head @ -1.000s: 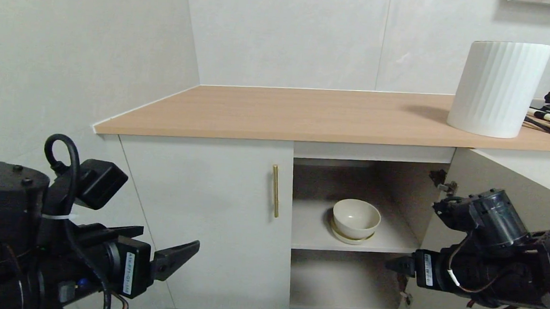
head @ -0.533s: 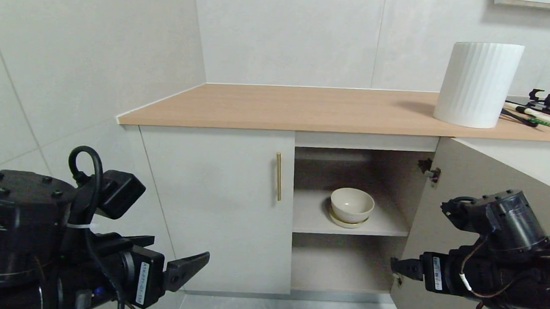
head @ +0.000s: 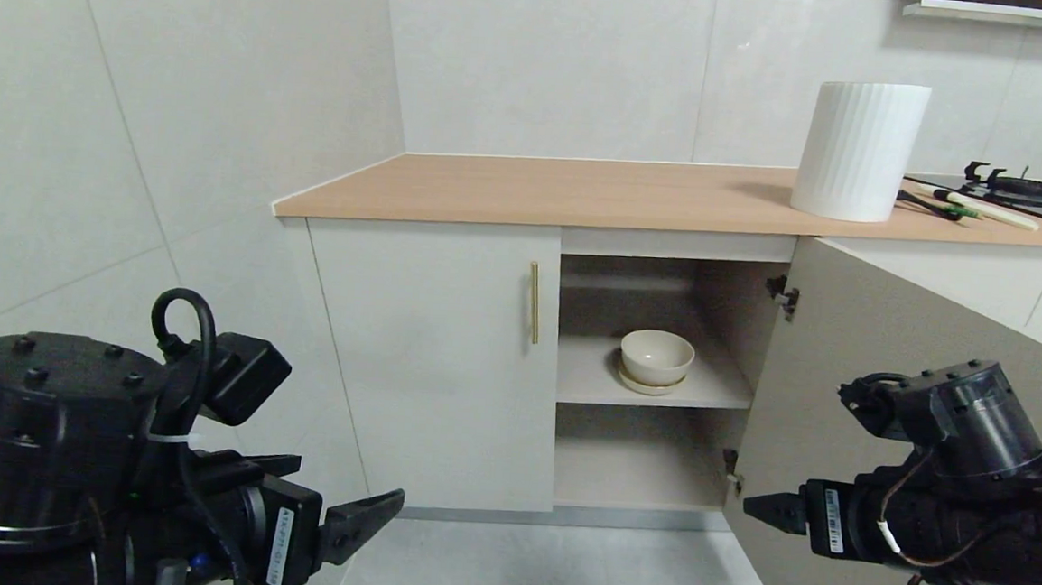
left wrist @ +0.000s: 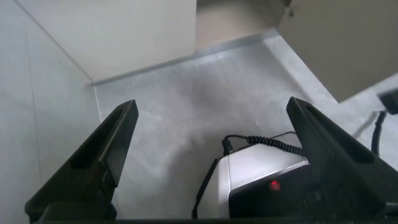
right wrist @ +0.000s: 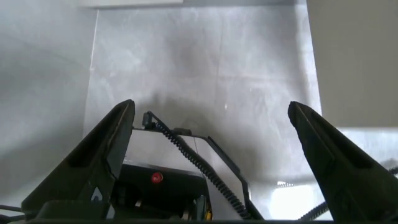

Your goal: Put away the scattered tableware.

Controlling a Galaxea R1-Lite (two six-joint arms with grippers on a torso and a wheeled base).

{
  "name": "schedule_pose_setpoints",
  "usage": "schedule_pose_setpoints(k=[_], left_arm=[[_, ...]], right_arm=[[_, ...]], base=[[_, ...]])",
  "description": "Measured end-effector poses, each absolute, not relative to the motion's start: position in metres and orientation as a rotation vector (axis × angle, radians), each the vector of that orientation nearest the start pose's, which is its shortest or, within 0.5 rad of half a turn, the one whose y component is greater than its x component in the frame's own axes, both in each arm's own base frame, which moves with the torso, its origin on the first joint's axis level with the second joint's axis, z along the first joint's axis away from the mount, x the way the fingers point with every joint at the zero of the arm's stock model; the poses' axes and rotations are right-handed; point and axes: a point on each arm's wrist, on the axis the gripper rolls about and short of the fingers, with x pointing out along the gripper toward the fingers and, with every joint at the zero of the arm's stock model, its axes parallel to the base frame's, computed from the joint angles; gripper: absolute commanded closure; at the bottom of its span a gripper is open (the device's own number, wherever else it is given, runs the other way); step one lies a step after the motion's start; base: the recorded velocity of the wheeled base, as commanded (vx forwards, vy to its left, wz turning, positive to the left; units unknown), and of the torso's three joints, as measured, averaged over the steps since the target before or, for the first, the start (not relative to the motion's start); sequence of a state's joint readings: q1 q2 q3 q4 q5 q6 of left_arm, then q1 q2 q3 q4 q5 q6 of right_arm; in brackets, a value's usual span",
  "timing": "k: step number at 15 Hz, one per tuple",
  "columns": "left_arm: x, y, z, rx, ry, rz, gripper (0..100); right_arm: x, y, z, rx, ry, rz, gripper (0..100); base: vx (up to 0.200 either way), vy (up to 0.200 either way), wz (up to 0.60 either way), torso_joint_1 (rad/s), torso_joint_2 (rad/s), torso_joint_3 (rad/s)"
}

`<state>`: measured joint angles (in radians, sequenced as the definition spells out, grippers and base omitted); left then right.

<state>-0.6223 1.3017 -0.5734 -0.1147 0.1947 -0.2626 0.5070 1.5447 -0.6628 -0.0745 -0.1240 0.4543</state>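
Cream bowl (head: 656,356) sits upright on a matching plate (head: 651,390) on the upper cabinet shelf (head: 712,391). Left gripper (left wrist: 211,109) and right gripper (right wrist: 211,109): jaws spread wide, empty. Gripper labels (head: 833,508) are illegible.

bowl (head: 656,356): on plate (head: 631,384), on upper shelf (head: 585,375) inside cabinet (head: 674,245)
closed door (head: 435,360): left of shelf
open door (head: 842,366): right of shelf
canister (head: 858,150): on bench (head: 536,189), right end
stove (head: 1025,188): right of canister
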Motion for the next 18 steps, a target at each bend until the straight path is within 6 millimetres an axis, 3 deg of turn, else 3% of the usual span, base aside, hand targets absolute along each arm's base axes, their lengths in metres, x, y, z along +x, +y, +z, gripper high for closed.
schedule_pose_setpoints(k=[3, 8, 16, 18], left_arm=[[0.152, -0.104, 0.17, -0.005, 0.617, -0.337, 0], [0.152, -0.104, 0.17, 0.001, 0.616, -0.335, 0], [0.15, -0.102, 0.174, -0.002, 0.592, -0.319, 0], [0.15, -0.102, 0.174, -0.001, 0.593, -0.319, 0]], right_arm=[[0.204, 0.11, 0.139, 0.175, 0.832, 0.18, 0], [0.2, 0.107, 0.145, 0.177, 0.802, 0.169, 0], [0.176, 0.095, 0.161, 0.179, 0.82, 0.211, 0], [0.174, 0.094, 0.16, 0.177, 0.823, 0.214, 0]], base=[[-0.2, 0.0, 0.0, 0.005, 0.0, 0.007], [0.0, 0.0, 0.0, 0.0, 0.0, 0.0], [0.0, 0.0, 0.0, 0.0, 0.0, 0.0], [0.0, -0.2, 0.0, 0.007, 0.0, 0.002]])
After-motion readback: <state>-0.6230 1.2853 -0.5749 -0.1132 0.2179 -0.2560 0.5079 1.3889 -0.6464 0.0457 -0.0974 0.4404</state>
